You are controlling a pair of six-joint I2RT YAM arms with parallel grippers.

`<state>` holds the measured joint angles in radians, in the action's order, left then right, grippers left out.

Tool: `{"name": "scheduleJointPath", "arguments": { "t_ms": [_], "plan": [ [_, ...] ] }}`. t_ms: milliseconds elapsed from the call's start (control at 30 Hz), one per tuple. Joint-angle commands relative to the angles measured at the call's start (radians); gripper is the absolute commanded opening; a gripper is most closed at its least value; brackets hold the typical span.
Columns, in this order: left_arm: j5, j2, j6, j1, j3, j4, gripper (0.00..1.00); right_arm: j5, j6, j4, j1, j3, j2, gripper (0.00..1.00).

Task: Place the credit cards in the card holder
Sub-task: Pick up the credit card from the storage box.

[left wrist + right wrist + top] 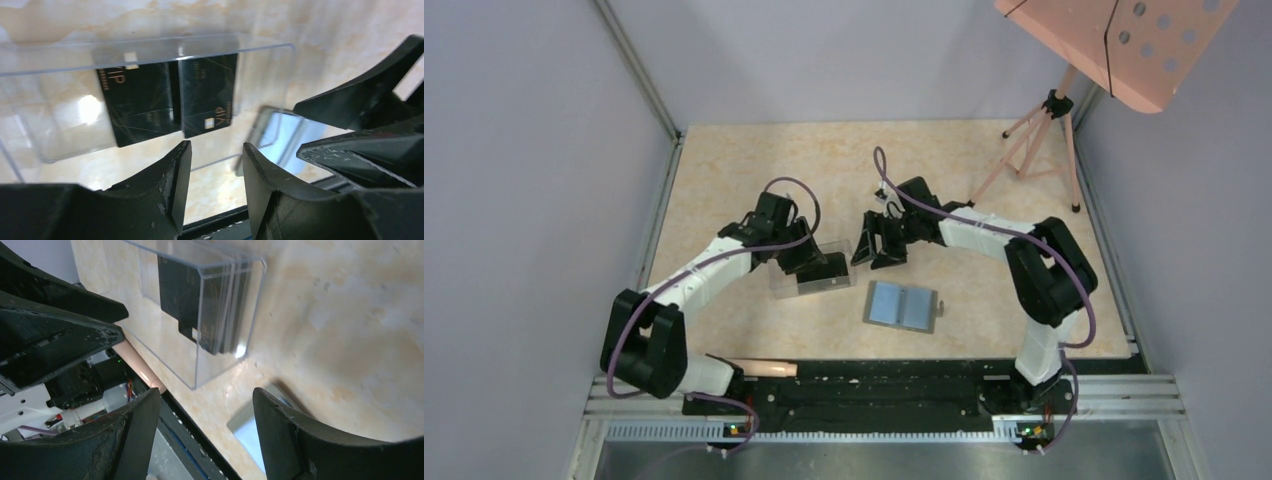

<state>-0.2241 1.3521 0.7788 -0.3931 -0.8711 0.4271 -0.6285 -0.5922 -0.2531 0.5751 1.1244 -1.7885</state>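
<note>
- Lying open and flat on the worktop [724, 170], the card holder [902, 305] shows its blue-gray inside, a little right of centre and toward the arms' bases.
- The credit cards [142, 102] sit inside a clear plastic box [60, 115] (two black faces show side by side, each lettered "VIP"); none is in the card holder.
- The box rests on the worktop just left of the card holder and slightly farther from the bases, apart from it.
- The left claw [215, 167] hangs over the box, fingers partly apart with nothing clamped between them.
- The right claw [206, 425] is spread wider and is empty, hanging just right of the box above bare worktop, with a corner of the card holder below it.
- A pink tripod [1024, 140] stands at the far right corner.
</note>
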Motion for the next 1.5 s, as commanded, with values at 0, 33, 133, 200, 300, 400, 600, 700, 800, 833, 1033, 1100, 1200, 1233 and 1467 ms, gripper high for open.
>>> {"name": "scheduleJointPath", "arguments": {
  "t_ms": [0,33,133,200,300,400,600,700,800,833,1033,1100,1200,1233,1467],
  "plan": [
    [0.113,0.100,-0.096,0.003,-0.111,0.163,0.47,0.004,-0.019,0.030,0.050,0.114,-0.088,0.68],
    [0.119,0.126,-0.103,0.003,-0.124,0.169,0.47,0.006,-0.020,0.028,0.055,0.130,-0.106,0.68],
    [0.109,0.199,-0.117,0.001,-0.148,0.149,0.47,0.000,-0.021,0.024,0.066,0.156,-0.148,0.67],
    [0.079,0.245,-0.122,-0.001,-0.158,0.121,0.48,-0.021,-0.024,0.044,0.076,0.158,-0.157,0.66],
    [0.059,0.310,-0.123,-0.018,-0.180,0.097,0.48,-0.050,-0.040,0.078,0.091,0.152,-0.159,0.66],
    [0.039,0.357,-0.125,-0.051,-0.199,0.070,0.48,-0.090,-0.067,0.129,0.110,0.141,-0.159,0.65],
    [-0.033,0.408,-0.086,-0.125,-0.201,-0.020,0.46,-0.139,-0.123,0.225,0.138,0.087,-0.141,0.64],
    [-0.047,0.388,-0.061,-0.153,-0.169,-0.061,0.45,-0.140,-0.148,0.265,0.139,0.030,-0.108,0.64],
    [-0.012,0.357,-0.055,-0.157,-0.147,-0.048,0.46,-0.111,-0.145,0.265,0.138,-0.009,-0.079,0.64],
    [0.011,0.345,-0.059,-0.156,-0.146,-0.032,0.47,-0.105,-0.142,0.262,0.138,-0.018,-0.073,0.64],
    [0.108,0.299,-0.083,-0.156,-0.155,0.047,0.49,-0.097,-0.136,0.256,0.138,-0.028,-0.076,0.63],
    [0.123,0.291,-0.085,-0.157,-0.159,0.058,0.47,-0.098,-0.134,0.256,0.139,-0.023,-0.081,0.63],
    [0.124,0.294,-0.087,-0.158,-0.163,0.061,0.38,-0.100,-0.133,0.256,0.138,-0.022,-0.081,0.63],
    [0.122,0.298,-0.087,-0.157,-0.167,0.063,0.37,-0.099,-0.131,0.256,0.138,-0.023,-0.081,0.63],
    [0.150,0.324,-0.102,-0.171,-0.198,0.113,0.29,-0.102,-0.128,0.256,0.138,-0.024,-0.084,0.62]
  ]
}}
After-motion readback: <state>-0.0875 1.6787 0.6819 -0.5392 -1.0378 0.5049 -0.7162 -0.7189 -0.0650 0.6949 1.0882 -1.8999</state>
